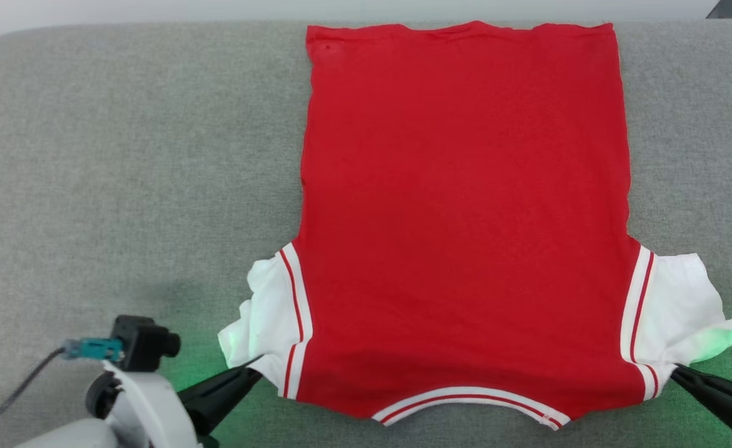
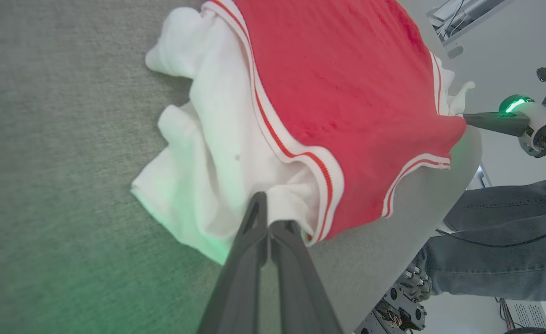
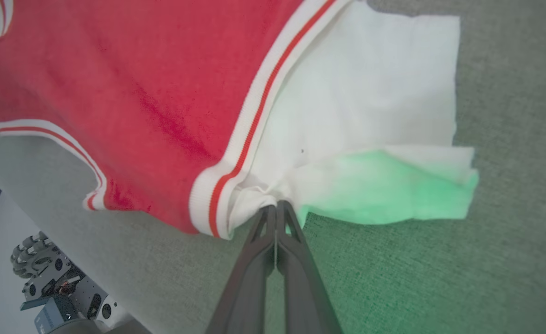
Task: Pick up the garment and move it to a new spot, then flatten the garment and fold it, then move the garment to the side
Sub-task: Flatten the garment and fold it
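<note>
The garment is a red jersey lying spread out, plain back up, on the grey table, collar toward me and hem at the far edge. Its lettering is hidden. My left gripper is shut on the white left sleeve near the shoulder seam; its tips pinch the cloth. My right gripper is shut on the white right sleeve by the striped trim, with its tips closed on a bunched fold. Both sleeves are crumpled; the body is mostly smooth.
Grey felt-like table extends wide to the left of the garment. The near table edge lies just beyond the collar. A person's jeans-clad legs stand beside the table, next to the robot's wheeled base.
</note>
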{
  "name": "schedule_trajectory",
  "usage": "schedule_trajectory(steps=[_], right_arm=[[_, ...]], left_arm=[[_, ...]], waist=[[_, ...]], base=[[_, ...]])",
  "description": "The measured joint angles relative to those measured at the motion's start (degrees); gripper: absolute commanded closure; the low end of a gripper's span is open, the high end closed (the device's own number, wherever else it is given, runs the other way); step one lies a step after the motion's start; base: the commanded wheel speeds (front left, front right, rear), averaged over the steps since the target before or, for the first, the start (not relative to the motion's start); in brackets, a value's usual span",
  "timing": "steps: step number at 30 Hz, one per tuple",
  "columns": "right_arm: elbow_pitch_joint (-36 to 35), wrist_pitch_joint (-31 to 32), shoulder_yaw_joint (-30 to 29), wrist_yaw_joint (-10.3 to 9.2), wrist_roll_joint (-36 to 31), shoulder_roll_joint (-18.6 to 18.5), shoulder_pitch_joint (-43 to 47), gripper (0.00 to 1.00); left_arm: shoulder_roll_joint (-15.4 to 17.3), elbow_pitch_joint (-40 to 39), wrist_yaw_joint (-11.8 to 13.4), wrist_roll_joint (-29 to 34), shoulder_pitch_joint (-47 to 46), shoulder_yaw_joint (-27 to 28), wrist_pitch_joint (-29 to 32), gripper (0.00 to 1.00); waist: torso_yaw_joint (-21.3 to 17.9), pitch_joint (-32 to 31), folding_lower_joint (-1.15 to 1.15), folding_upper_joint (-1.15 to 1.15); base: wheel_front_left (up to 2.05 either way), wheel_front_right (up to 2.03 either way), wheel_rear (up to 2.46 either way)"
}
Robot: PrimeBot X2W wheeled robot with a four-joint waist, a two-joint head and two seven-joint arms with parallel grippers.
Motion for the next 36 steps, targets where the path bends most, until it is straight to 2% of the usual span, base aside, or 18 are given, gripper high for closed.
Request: schedule_trajectory(steps=[6, 11, 15, 19, 20, 21, 22, 23, 27, 29, 36], right_arm=[[3.0, 5.8, -3.0, 0.0, -9.4, 7.4, -0.6, 1.0], [6.1, 7.3, -4.3, 0.03, -15.3, 12.6, -1.4, 1.0], [9.1, 6.4, -4.1, 0.26, -21.0, 15.5, -2.6, 1.0], [11.1, 5.0, -3.6, 0.21, -22.9, 17.9, -3.4, 1.0], [11.3, 4.6, -3.6, 0.16, -22.9, 18.3, -3.6, 0.89], [11.4, 4.0, -3.5, 0.15, -23.1, 18.5, -3.7, 0.65], [11.4, 3.3, -3.4, 0.16, -23.5, 18.6, -4.0, 0.06], [11.3, 2.6, -3.5, 0.15, -23.5, 18.9, -4.1, 0.0], [8.3, 1.6, -4.9, 0.05, -23.5, 18.3, -5.1, 0.0], [5.5, 2.0, -6.6, 0.0, -23.1, 16.5, -4.5, 0.0], [-7.0, 7.7, -18.8, -0.01, -20.3, 9.7, -2.2, 0.0]], left_arm=[[-5.6, 6.5, 1.5, 3.6, 0.0, 0.0, 1.2, 1.0], [-10.0, 11.7, 0.8, 3.5, 0.5, 0.2, -0.4, 1.0], [-12.1, 14.3, -0.1, 3.5, 0.9, 0.4, -1.2, 1.0], [-12.6, 15.7, -0.6, 3.5, 1.1, 0.9, -2.1, 1.0], [-12.6, 15.8, -0.7, 3.5, 1.1, 1.0, -2.2, 1.0], [-12.6, 15.9, -0.8, 3.5, 1.2, 1.1, -2.4, 1.0], [-12.6, 15.9, -1.0, 3.5, 1.3, 1.2, -2.6, 1.0], [-12.5, 15.9, -1.0, 3.5, 1.5, 1.4, -2.7, 1.0], [-12.3, 15.5, -1.0, 3.5, 2.2, 2.1, -3.4, 1.0], [-12.1, 15.2, -0.9, 3.7, 2.6, 2.6, -3.6, 1.0], [-12.0, 13.8, 0.1, 5.0, 3.7, 4.3, -4.1, 1.0]], waist=[[-0.6, 0.7, 0.0, 0.0], [-0.7, 0.9, 0.0, 0.0], [-0.8, 1.1, 0.0, 0.0], [-1.2, 1.3, 0.0, 0.0], [-1.4, 1.4, 0.0, 0.0], [-1.5, 1.4, 0.0, 0.0], [-1.7, 1.5, 0.0, 0.0], [-2.0, 1.5, 0.0, 0.0], [-2.8, 1.8, 0.0, 0.0], [-3.2, 1.9, 0.0, 0.0], [-3.2, 2.6, 0.0, 0.0]], base=[[0.0, 0.0, 0.0], [0.0, 0.0, 0.0], [0.0, 0.0, 0.0], [0.0, 0.0, 0.0], [0.0, 0.0, 0.0], [0.0, 0.0, 0.0], [0.0, 0.0, 0.0], [0.0, 0.0, 0.0], [0.0, 0.0, 0.0], [0.0, 0.0, 0.0], [0.0, 0.0, 0.0]])
